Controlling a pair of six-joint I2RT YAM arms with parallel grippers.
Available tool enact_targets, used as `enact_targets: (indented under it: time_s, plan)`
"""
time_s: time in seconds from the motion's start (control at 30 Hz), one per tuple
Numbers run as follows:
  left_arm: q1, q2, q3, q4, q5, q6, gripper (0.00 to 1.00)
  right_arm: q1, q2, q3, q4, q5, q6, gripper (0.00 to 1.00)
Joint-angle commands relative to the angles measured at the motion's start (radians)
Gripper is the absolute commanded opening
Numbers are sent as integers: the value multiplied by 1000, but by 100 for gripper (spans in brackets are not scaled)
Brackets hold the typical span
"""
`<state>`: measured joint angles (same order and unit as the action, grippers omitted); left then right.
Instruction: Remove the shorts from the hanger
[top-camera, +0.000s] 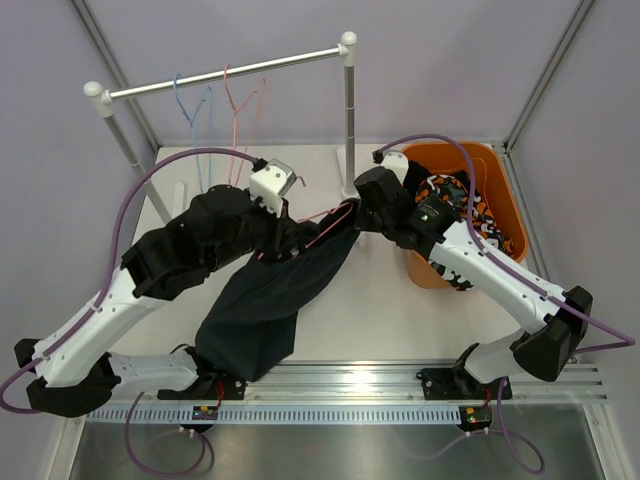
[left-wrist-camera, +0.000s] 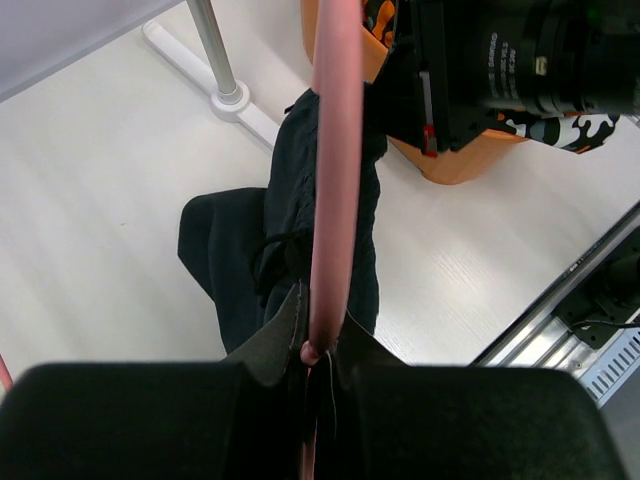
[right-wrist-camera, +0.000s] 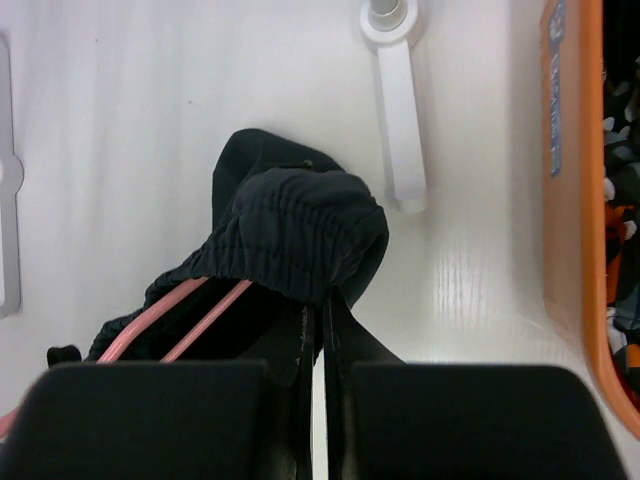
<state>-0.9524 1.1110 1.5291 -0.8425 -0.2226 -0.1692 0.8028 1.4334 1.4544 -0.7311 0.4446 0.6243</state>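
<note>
A pair of black shorts (top-camera: 265, 305) hangs on a pink hanger (left-wrist-camera: 335, 170) between my two grippers, its legs trailing onto the table. My left gripper (left-wrist-camera: 320, 348) is shut on the pink hanger's bar; in the top view it (top-camera: 283, 222) sits at the shorts' upper left. My right gripper (right-wrist-camera: 322, 300) is shut on the shorts' gathered waistband (right-wrist-camera: 300, 235), with the hanger's pink wires (right-wrist-camera: 180, 315) showing under the fabric. The camouflage shorts (top-camera: 452, 195) lie in the orange bin (top-camera: 500, 190). A second black pair does not show.
The clothes rack (top-camera: 230, 70) stands at the back with empty blue and pink hangers (top-camera: 215, 105); its post (top-camera: 349, 120) and base foot (right-wrist-camera: 398, 110) are close to my right gripper. The orange bin (right-wrist-camera: 570, 200) is at the right. A rail (top-camera: 400, 378) runs along the near edge.
</note>
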Motion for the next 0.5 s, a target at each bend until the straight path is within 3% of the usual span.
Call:
enact_targets:
  time_s: [0.0,0.33,0.47]
  plan:
    - [-5,-62,-10,-23,19,17,0,-68,-22,47,-33,97,-38,0]
    - [-5,-152,-72,37,16,13,0,-113,-8,78,-18,2,-54,0]
    - [-5,-184,-96,138,-24,4,0,-12,-36,47,-10,-3,-32,0]
